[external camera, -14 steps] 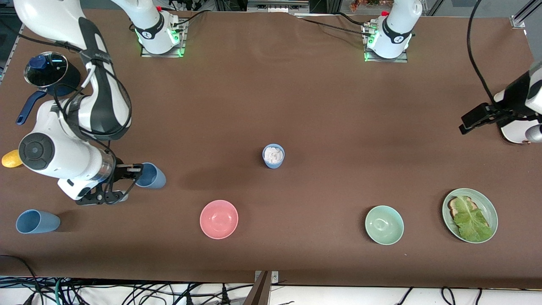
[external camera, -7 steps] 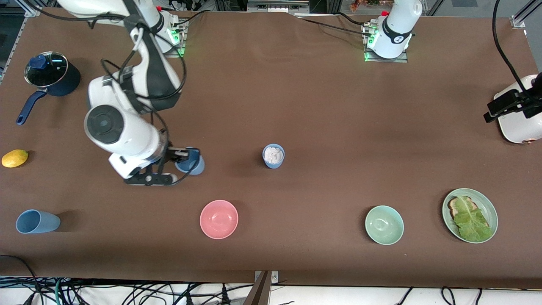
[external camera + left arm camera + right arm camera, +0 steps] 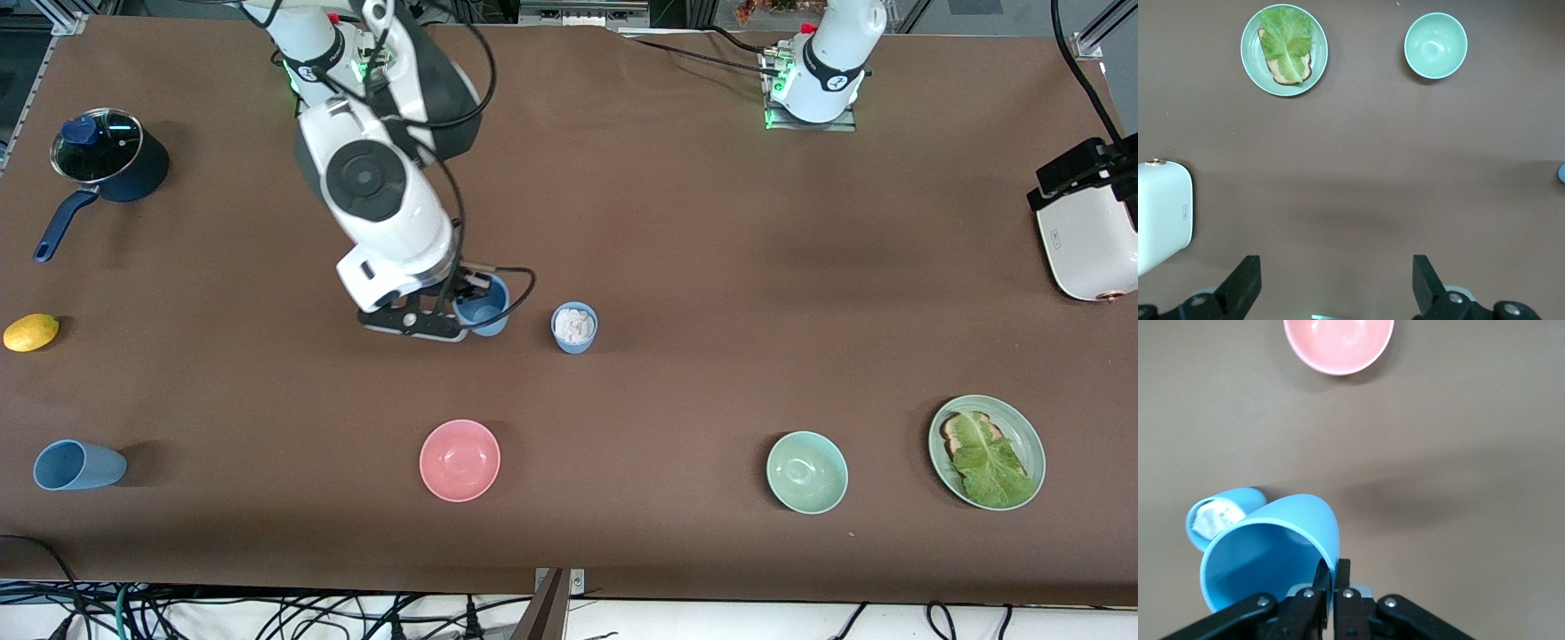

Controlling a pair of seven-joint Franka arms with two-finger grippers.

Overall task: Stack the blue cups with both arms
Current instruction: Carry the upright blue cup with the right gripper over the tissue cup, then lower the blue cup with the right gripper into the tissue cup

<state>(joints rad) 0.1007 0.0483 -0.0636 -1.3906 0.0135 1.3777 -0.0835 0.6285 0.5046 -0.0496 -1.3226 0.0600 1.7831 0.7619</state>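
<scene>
Right gripper [image 3: 468, 307], centre-left of the front view, is up over the table w/ its jaws pinched onto the rim wall of a blue cup [image 3: 483, 307], one finger inside and one outside. In the right wrist view the carried cup [image 3: 1271, 550] hangs tilted, mouth toward the camera. Target looks to be the upright blue cup [image 3: 573, 327] at mid-frame, just beside the carried one toward the left arm's end; it has something white and crumpled inside. A third blue cup [image 3: 78, 466] lies on its side at lower left of the front view, well apart, untouched.

Left gripper [image 3: 1335, 283] hangs high near the right edge of the front view, over the white appliance [image 3: 1086, 249], waiting; its jaws are spread wide w/ nothing between them.

Doing this step well, as I judge it:
- carried cup is tilted, so level it base-down before lowering, else the base catches the target's rim and knocks it over
- centre it over the target's mouth, then go straight down; check w/ the wrist view, where the target [image 3: 1221, 513] shows partly hidden by the held cup
- white filling may stop the cup nesting fully, so lower slowly and don't force it
- inner finger sits inside the held cup, so release should be clean; open only once the cup is seated, then lift straight up
- pink bowl [image 3: 460, 460] sits nearer the camera, well clear of the path
</scene>
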